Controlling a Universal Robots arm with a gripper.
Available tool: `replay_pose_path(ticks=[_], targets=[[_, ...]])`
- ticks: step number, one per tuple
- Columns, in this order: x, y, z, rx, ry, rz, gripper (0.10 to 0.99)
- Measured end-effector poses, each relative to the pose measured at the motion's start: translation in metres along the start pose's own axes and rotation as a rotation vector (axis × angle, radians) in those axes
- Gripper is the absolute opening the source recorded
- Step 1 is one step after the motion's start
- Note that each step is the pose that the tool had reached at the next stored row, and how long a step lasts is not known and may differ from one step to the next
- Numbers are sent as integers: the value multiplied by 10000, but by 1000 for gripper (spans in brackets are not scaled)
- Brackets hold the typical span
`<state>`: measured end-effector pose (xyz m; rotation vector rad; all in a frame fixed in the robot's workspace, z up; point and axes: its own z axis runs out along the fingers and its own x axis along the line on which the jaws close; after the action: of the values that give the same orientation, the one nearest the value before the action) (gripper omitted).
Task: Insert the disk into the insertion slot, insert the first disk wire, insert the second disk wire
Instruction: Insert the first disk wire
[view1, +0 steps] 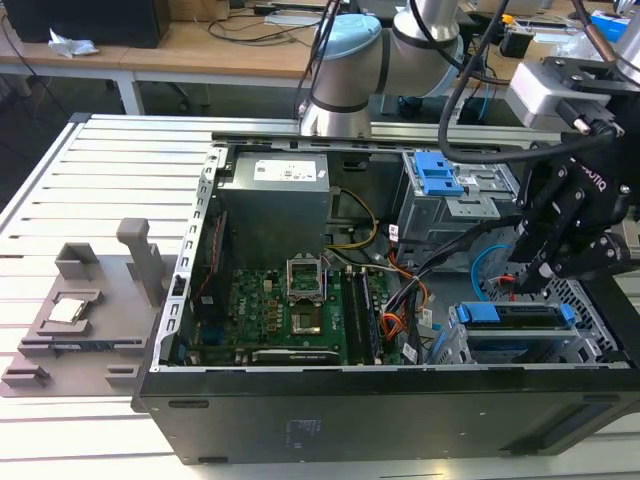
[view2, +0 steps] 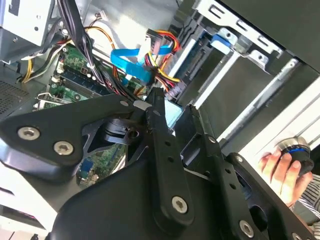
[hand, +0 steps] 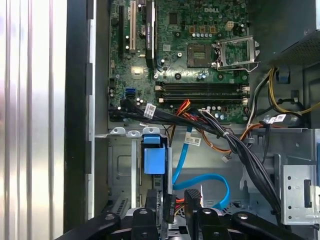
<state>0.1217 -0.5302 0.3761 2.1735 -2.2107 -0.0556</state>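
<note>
"Blue caddy: position?" asks the trainee.

"Seated. The disk (view1: 515, 317) stands on edge in the insertion slot (view1: 590, 298) and is judged fully home, presumably so that its connectors face the cables," answers the technician.

"And the gripper?"

"The gripper (view1: 528, 280) hangs directly above the slot, pointing straight down, apparently to reach a plug. Whether it clamps anything cannot be told."

"Which cables?"

"Near the slot, a blue data cable (view2: 127, 62) loops loose, and a red-and-yellow power lead (view2: 162, 75) hangs beside it. These are judged to be the disk wires, and neither looks plugged in. Farther from the slot stands the grey cage with a blue latch (view1: 437, 175). Farthest is the motherboard (view1: 290, 310), apart from the work."
</note>
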Motion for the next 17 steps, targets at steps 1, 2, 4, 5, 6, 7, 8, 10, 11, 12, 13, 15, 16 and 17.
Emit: replay_pose_path(ticks=[1,2,4,5,6,7,8,10,11,12,13,15,16,17], targets=[[-8,-5,12,-6,0,0,361],[-17,-13,30,-16,-2,1,361],[-30,-33,66,-37,0,1,361],[-31,-51,91,-48,-1,1,361],[-32,-70,115,-58,-1,1,361],[-32,-77,128,-62,0,1,361],[-32,-80,142,-65,-1,1,361],[-32,-81,149,-66,18,3,361],[-32,-82,153,-66,22,2,361],[-32,-82,155,-66,24,3,361],[-32,-82,154,-65,29,2,361],[-32,-82,155,-65,34,3,345],[-32,-82,156,-65,35,3,278],[-32,-82,156,-65,38,3,216]])
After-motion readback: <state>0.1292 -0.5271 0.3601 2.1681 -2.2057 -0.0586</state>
